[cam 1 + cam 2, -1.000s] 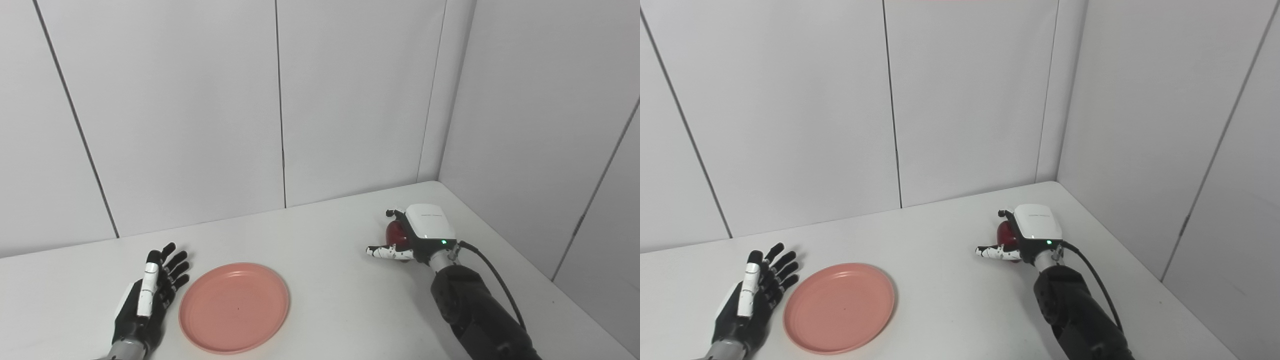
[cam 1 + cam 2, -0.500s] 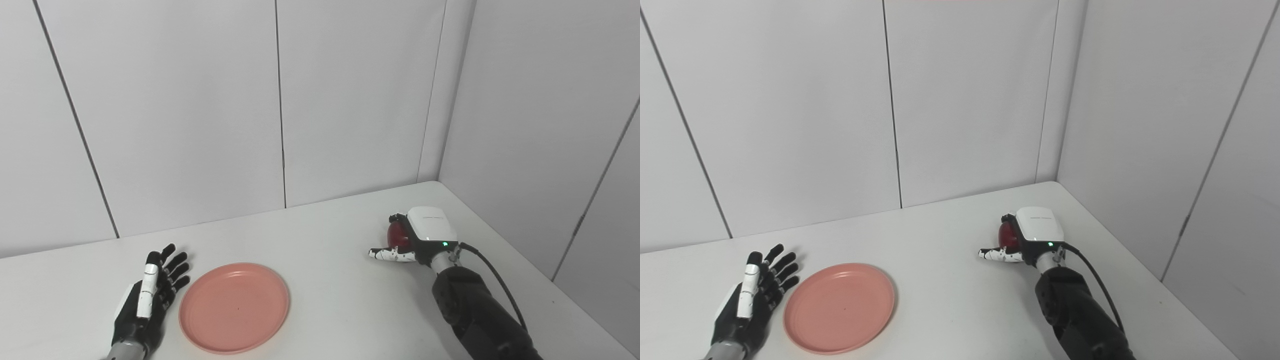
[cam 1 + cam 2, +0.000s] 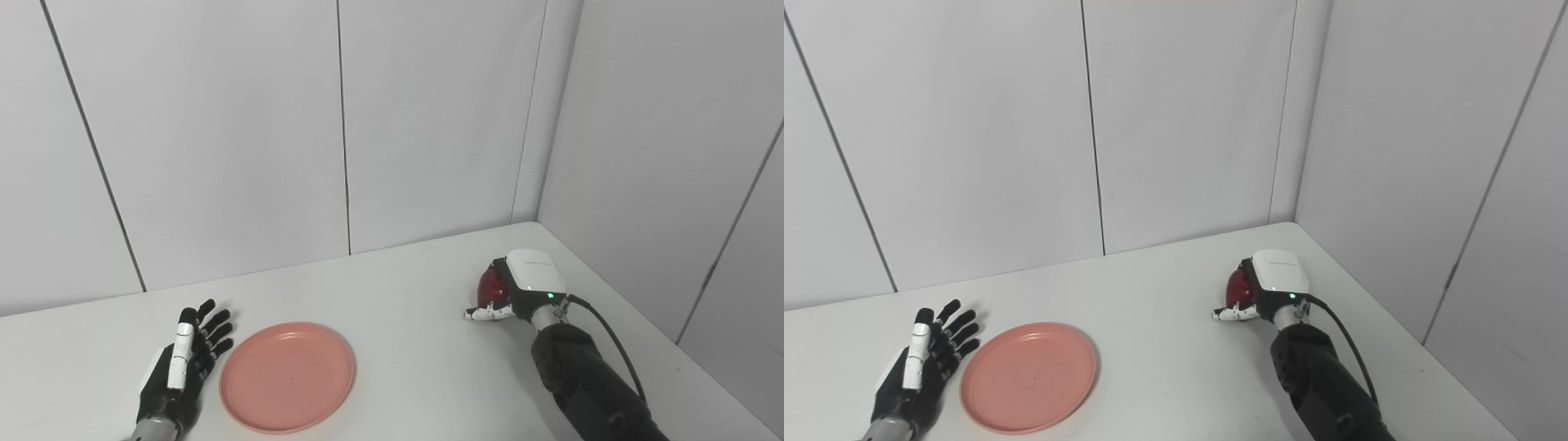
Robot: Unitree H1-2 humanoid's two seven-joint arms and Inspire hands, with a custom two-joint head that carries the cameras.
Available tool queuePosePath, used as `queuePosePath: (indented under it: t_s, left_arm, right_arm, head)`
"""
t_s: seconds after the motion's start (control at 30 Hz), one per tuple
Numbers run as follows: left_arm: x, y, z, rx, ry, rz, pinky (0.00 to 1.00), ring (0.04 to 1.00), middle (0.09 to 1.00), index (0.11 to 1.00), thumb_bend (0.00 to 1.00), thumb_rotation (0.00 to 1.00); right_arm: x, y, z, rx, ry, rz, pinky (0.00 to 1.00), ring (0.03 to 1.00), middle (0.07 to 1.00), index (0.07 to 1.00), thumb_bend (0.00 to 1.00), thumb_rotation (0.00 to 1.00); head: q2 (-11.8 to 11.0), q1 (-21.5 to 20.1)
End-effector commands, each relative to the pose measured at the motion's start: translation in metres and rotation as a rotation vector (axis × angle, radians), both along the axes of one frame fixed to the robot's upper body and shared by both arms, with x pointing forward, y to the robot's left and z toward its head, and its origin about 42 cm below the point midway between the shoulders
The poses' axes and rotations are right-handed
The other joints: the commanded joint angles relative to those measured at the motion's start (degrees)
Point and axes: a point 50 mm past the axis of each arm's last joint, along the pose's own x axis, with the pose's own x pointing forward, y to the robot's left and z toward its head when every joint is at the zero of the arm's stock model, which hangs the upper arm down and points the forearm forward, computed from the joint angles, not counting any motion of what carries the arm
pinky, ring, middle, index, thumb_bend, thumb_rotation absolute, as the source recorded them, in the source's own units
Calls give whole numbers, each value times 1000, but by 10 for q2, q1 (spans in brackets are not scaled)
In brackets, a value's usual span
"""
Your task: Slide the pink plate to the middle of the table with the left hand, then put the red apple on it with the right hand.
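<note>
While the left hand (image 3: 177,367) hasn't budged since a second ago, lying flat on the table (image 3: 416,367) with its fingers spread and nothing in it, the right hand (image 3: 517,288) has shifted a bit toward 3 o'clock and its thumb has pulled in shorter under the fruit. The fingers that were poking out past the top of the red apple (image 3: 488,288) are tucked in now, so the hand looks wrapped on the apple from the 3 o'clock side, with the thumb below at about 6 o'clock. More of the apple's red skin shows than before.

There's some small grey lettering on the white back plate of the right hand, way too tiny to read. A green light glows at its wrist end.

The pink plate (image 3: 288,376) sits where it was, just beside the left hand at its 3 o'clock, not touching as far as I can tell. The apple is well apart from the plate, off at roughly 2 o'clock from it.
</note>
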Motion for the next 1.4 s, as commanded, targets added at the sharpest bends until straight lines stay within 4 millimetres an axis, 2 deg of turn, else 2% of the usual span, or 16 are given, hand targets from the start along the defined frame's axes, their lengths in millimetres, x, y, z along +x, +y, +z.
queuePosePath:
  t_s: [0.0,0.23,0.6,0.97,1.37]
  left_arm:
    - [-12,6,-25,32,119,10,908,907,904,923,740,954]
    - [-11,7,-24,33,122,10,906,911,906,929,745,954]
    - [-11,6,-23,34,118,5,897,910,902,927,746,952]
    - [-10,4,-22,48,108,-1,889,909,905,932,741,972]
    - [-12,0,-22,77,98,-8,842,896,893,922,734,979]
  right_arm:
    - [10,-6,19,0,-60,14,202,265,361,489,521,167]
    - [8,-11,10,45,-47,1,177,235,329,486,512,151]
    - [10,-9,15,71,-61,24,173,232,326,487,510,152]
    - [13,4,32,48,-112,93,160,216,306,482,510,155]
    - [15,34,64,23,-176,187,132,189,275,479,509,160]
  head:
    - [2,1]
    - [3,0]
    - [4,1]
    - [3,6]
    - [5,14]
